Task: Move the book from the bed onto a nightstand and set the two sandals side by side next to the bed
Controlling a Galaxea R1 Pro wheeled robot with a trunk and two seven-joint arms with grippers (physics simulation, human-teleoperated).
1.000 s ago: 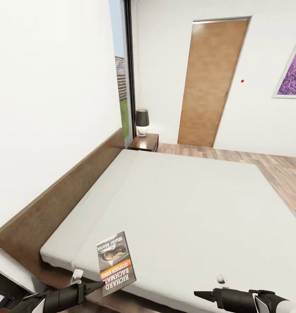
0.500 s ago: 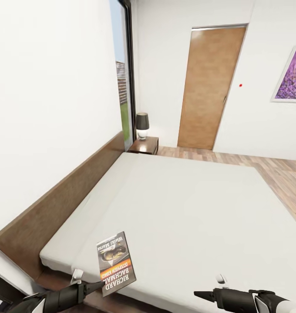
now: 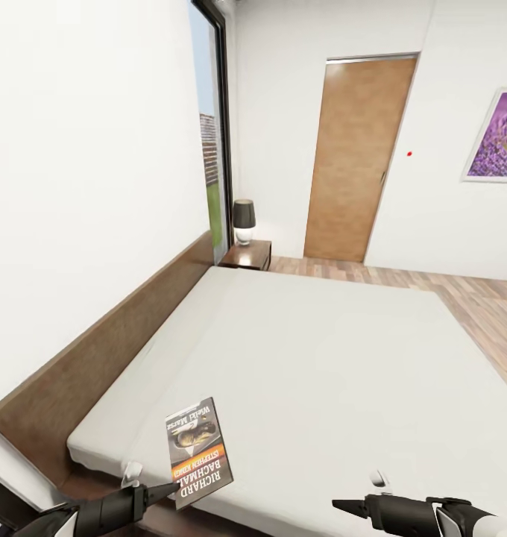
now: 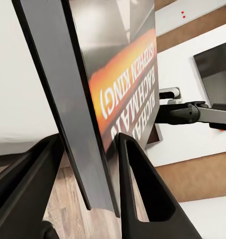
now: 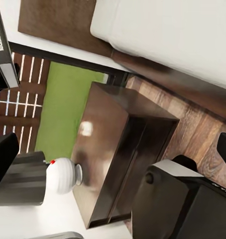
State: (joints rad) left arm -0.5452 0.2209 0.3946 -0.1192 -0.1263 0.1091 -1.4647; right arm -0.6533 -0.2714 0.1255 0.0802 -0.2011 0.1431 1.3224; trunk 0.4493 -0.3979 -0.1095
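View has tilted up; left gripper (image 3: 168,490) holds book (image 3: 197,450) upright, spine vertical

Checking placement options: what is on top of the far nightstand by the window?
A lamp with a dark shade stands on the nightstand. The top's nearer part shows bare wood; whatever lies behind the lamp base is covered.

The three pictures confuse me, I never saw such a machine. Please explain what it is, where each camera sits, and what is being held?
It is a simulated two-armed robot. The large picture comes from its head, looking down over a bed in a bedroom. The other two come from cameras near each wrist. The left gripper is shut on a book; the left wrist view shows its fingers clamping the book's edge. The right gripper holds nothing visible. The right wrist view shows a nightstand with a lamp; another nightstand stands past the bed.
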